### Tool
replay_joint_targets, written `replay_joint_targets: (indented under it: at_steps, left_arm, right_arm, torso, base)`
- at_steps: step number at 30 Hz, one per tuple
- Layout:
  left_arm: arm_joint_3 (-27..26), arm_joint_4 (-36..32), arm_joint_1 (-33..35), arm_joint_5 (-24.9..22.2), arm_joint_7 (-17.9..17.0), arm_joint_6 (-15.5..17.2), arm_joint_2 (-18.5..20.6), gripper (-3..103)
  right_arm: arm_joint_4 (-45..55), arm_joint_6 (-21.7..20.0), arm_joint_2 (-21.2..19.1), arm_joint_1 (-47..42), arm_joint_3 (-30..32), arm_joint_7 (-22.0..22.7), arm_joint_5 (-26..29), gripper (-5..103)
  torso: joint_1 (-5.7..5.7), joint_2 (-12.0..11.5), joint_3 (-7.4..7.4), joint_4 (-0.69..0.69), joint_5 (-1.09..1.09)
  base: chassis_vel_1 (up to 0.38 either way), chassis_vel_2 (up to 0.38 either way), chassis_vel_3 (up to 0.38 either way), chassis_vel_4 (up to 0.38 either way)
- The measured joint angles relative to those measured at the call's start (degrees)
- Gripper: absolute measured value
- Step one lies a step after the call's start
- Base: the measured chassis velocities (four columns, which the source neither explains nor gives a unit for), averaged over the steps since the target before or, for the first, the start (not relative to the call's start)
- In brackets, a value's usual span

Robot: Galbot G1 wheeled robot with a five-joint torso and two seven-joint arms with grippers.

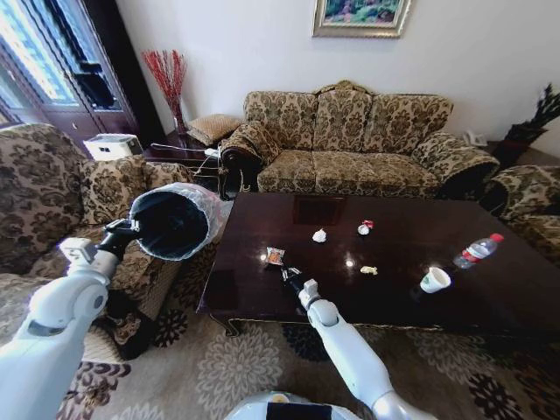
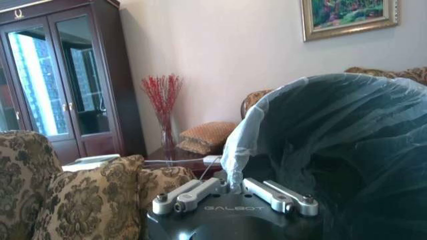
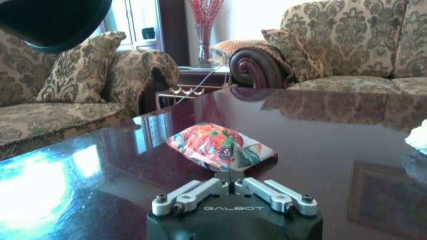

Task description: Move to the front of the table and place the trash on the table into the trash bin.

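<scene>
Nearest, the right tool (image 1: 290, 278) sits low over the near left part of the glossy dark counter (image 1: 411, 297), its fingers pinched together on a corner of a colourful snack wrapper (image 3: 219, 147). To the left, off the counter's end, the left tool (image 1: 131, 229) holds the trash bin (image 1: 175, 219) by its bagged rim, clamped shut, the bin tipped with its mouth facing the robot. Farther across lie crumpled white paper (image 1: 319, 235), a red-and-white scrap (image 1: 365, 227), a yellowish bit (image 1: 368, 270), a paper cup (image 1: 434, 280) and a water bottle (image 1: 477, 251). Judging by the thin corner grip, the wrapper could slip free during the carry to the bin.
</scene>
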Motion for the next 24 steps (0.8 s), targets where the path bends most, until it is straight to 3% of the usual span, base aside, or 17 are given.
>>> replay_joint_targets:
  at_steps: [10, 18, 24]
  left_arm:
    - [0.0, 0.0, 0.0, 0.0, 0.0, 0.0, 0.0, 0]
    - [0.0, 0.0, 0.0, 0.0, 0.0, 0.0, 0.0, 0]
    - [0.0, 0.0, 0.0, 0.0, 0.0, 0.0, 0.0, 0]
  right_arm:
    - [5.0, 0.4, -2.6, -2.6, 1.0, 0.1, 1.7, -2]
    - [18.2, 1.9, -8.3, -7.7, 5.0, 0.2, 2.7, 0]
    - [22.3, 2.7, -10.0, -8.7, 6.7, 0.3, 3.1, 0]
  torso:
    - [0.00, 0.0, 0.00, 0.00, 0.01]
    - [0.00, 0.0, 0.00, -0.01, 0.01]
    - [0.00, 0.0, 0.00, 0.00, 0.00]
  base:
    - [0.000, 0.000, 0.000, 0.000]
    - [0.000, 0.000, 0.000, 0.000]
    - [0.000, 0.000, 0.000, 0.000]
